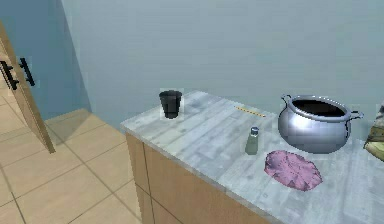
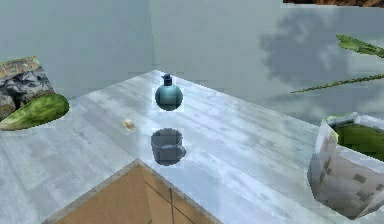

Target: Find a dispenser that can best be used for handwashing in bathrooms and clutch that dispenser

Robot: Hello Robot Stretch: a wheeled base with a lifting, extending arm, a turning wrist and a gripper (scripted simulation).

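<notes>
Forward view: a wood-fronted bench [image 1: 190, 195] with a pale, streaked top runs from the middle of the picture to its right edge, against a blue wall [image 1: 200, 40]. Near the bench's far left corner stands a dark cup [image 1: 171, 103], upright. Further along, near the middle of the top, a small grey shaker [image 1: 252, 141] stands upright. Just beside it, toward the wall, sits a rounded steel pot [image 1: 316, 123] with side handles. A pink cloth [image 1: 294, 169] lies flat in front of the pot, toward the bench's near edge and apart from the shaker. At the forward view's right edge something brownish [image 1: 377, 135] rests on the top, too cut off to name. A wooden door [image 1: 20, 100] with a dark handle [image 1: 24, 72] stands at the left, over a tan tiled floor [image 1: 70, 180].

In the arm side view the same kind of pale top meets the wall at a far corner. Just inside that corner stands a teal bottle [image 2: 168, 93], round-bodied with a dark narrow top, upright, with a dark grey mug just in front of it. By its shape it may be the dispenser. A small tan crumb [image 2: 128, 123] lies near it, toward the view's left. At the bench's left end lie a green leafy thing [image 2: 35, 110] and, touching it from behind, a brown and grey lump [image 2: 20, 80]. At the right end a pale blocky planter [image 2: 340, 175] holds green leaves [image 2: 360, 45].

How the jaws stand cannot be told.
</notes>
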